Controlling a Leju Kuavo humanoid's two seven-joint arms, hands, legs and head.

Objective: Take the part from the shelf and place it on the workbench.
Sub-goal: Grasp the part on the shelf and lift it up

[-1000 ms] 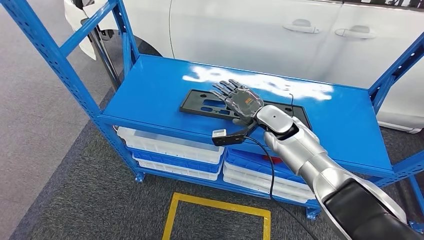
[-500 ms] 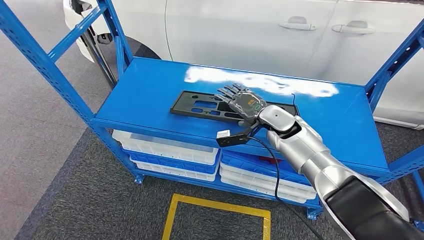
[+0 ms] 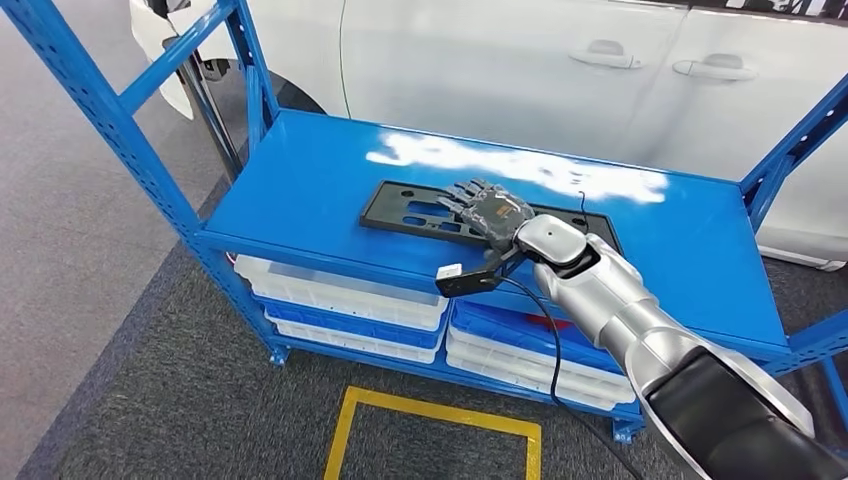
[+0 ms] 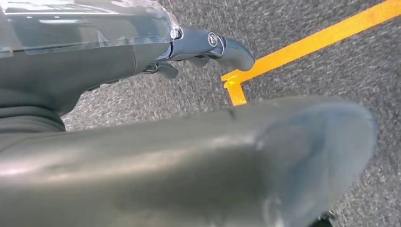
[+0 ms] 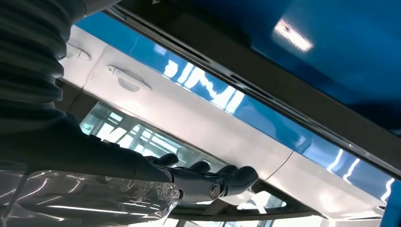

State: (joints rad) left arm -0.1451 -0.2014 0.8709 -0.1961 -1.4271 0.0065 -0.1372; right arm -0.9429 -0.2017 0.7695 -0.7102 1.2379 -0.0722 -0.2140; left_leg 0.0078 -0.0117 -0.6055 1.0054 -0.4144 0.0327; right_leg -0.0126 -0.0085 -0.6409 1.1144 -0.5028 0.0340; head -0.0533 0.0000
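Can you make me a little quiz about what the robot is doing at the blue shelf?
1. True or false: the black part is already off the blue shelf.
2. Which hand reaches over the part? A) the left hand B) the right hand C) a person's hand
3. Fill in: behind the shelf stands a white ____ with door handles.

Key
1. False. The part lies flat on the shelf's top board.
2. B. The right hand is above the part with its fingers spread; no grip shows yet. The left hand hangs over the grey floor by a yellow line.
3. car
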